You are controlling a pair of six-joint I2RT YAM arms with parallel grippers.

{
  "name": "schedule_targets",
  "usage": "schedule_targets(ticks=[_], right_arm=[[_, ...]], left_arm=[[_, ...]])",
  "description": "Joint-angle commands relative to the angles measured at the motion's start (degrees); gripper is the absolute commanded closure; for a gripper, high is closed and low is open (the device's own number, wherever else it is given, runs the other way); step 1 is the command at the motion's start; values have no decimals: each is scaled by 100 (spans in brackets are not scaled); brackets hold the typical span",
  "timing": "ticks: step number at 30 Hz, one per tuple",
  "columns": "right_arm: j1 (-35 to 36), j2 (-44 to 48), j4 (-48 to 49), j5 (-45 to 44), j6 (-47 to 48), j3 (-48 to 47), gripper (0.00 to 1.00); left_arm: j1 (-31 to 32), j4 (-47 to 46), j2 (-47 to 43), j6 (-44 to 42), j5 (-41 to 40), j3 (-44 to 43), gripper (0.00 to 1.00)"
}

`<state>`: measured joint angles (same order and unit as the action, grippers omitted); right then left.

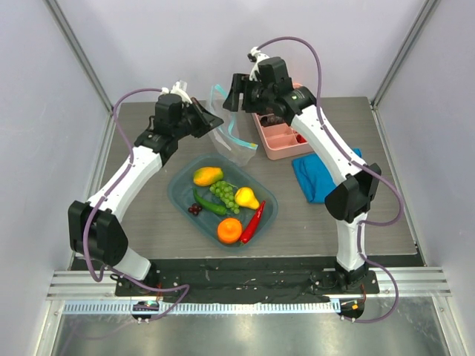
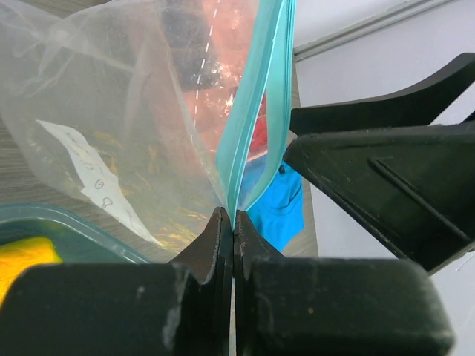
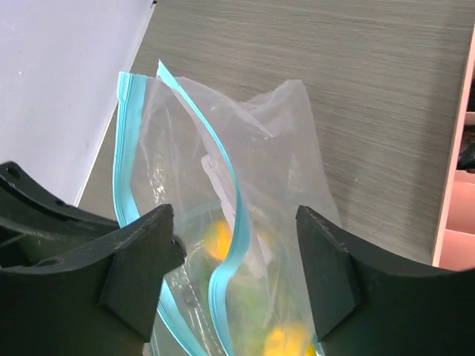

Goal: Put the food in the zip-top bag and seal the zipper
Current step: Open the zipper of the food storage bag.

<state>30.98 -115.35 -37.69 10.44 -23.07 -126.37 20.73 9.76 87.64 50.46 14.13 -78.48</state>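
Note:
The zip-top bag (image 1: pixel 231 141) hangs open and upright behind the teal tray. My left gripper (image 1: pixel 214 122) is shut on the zipper (image 2: pixel 256 111) partway along one side of the mouth, jaws pressed together (image 2: pixel 234 216). My right gripper (image 1: pixel 231 98) is open above the bag; in the right wrist view (image 3: pixel 234 271) its fingers straddle the bag (image 3: pixel 282 148) and one zipper strip (image 3: pixel 226 193) without touching. The food lies in the tray: mango (image 1: pixel 208 176), grapes (image 1: pixel 225 193), pear (image 1: pixel 246 198), cucumber (image 1: pixel 209 202), cherries (image 1: pixel 195 210), orange (image 1: pixel 229 231), chili (image 1: pixel 253 222). Yellow and green blurs show through the bag.
The teal translucent tray (image 1: pixel 178 194) sits mid-table. A pink divided box (image 1: pixel 278 141) stands at the back right, its edge also in the right wrist view (image 3: pixel 454 185). A blue folded cloth (image 1: pixel 323 176) lies right of the tray. Grey walls enclose the table.

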Motion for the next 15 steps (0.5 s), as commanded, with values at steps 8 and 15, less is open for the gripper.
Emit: schedule_targets(ticks=[8, 15], right_arm=[[242, -216, -1231, -1017, 584, -186, 55], [198, -49, -1881, -844, 1040, -231, 60]], left_arm=[[45, -273, -115, -335, -147, -185, 100], [45, -194, -212, -563, -542, -115, 100]])
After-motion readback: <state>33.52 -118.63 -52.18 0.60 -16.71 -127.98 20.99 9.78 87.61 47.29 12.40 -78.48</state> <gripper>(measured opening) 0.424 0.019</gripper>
